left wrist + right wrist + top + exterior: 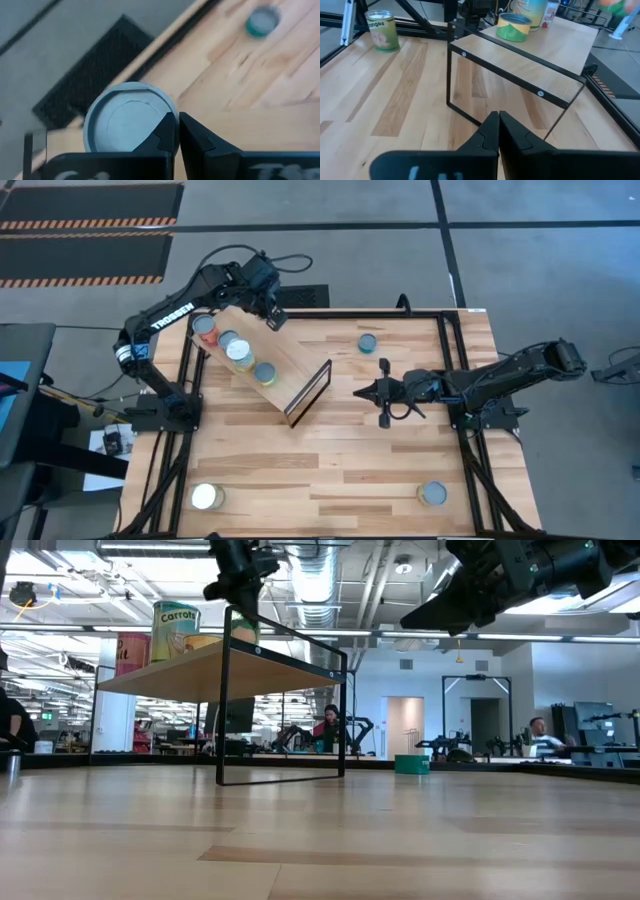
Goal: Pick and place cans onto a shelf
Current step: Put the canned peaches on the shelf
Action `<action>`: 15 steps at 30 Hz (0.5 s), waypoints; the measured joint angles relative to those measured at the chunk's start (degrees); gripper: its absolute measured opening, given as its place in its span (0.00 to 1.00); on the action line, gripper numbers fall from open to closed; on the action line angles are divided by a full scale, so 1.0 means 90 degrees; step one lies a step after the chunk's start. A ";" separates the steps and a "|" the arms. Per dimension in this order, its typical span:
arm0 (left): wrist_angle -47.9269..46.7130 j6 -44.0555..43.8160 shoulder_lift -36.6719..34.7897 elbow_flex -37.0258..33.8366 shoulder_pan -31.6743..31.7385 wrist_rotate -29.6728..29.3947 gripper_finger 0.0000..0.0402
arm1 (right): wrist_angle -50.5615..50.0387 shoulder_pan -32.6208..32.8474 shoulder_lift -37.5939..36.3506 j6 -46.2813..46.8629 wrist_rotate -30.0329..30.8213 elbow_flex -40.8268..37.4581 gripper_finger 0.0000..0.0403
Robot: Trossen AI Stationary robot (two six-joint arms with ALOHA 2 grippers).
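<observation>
The shelf [283, 376], a light wood board on a thin black frame, stands slantwise at the table's left. Several cans stand on it in a row [238, 352], one marked Carrots [175, 630]. My left gripper [274, 318] is shut above the shelf's far edge, holding a grey-lidded can [125, 120] that the arm hides from above. My right gripper [362, 392] is shut and empty, above the table just right of the shelf's dark-edged end [520, 75]. Loose cans stand on the table at the far side [368, 342], near left [207, 497] and near right [433, 494]. My left gripper's shut fingers [167, 131] point down and hold the grey-lidded can by its rim, in the air above the shelf.
The black frame legs [222, 700] leave open space under the board. A bare stretch of planks [380, 450] lies between the shelf and the near cans. Black rails [452, 360] run along the table's sides.
</observation>
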 joint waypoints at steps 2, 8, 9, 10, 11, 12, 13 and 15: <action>-0.0049 -0.0053 -0.0038 -0.0184 0.0028 -0.0005 0.00 | -0.0008 0.0000 0.0000 0.0001 -0.0002 0.0000 0.05; 0.0273 -0.0102 -0.0162 -0.0955 0.0067 0.0056 0.00 | -0.0009 0.0000 0.0000 -0.0025 0.0000 0.0000 0.05; 0.0337 -0.0102 -0.0207 -0.1045 0.0077 0.0063 0.00 | -0.0007 0.0000 0.0000 -0.0026 0.0000 0.0000 0.05; 0.0420 -0.0100 -0.0270 -0.1118 0.0101 0.0086 0.00 | -0.0007 0.0000 0.0000 -0.0026 -0.0001 0.0000 0.05; 0.0522 -0.0088 -0.0343 -0.1199 0.0122 0.0098 0.00 | -0.0007 0.0000 0.0000 -0.0026 -0.0001 0.0000 0.05; 0.0609 -0.0075 -0.0429 -0.1290 0.0143 0.0132 0.00 | -0.0006 0.0000 0.0000 -0.0026 0.0001 0.0000 0.05; 0.0663 -0.0060 -0.0514 -0.1376 0.0171 0.0176 0.00 | -0.0007 0.0000 0.0000 -0.0027 0.0001 0.0000 0.05; 0.0739 -0.0038 -0.0708 -0.1526 0.0237 0.0210 0.00 | -0.0006 0.0000 0.0000 -0.0029 0.0000 0.0000 0.05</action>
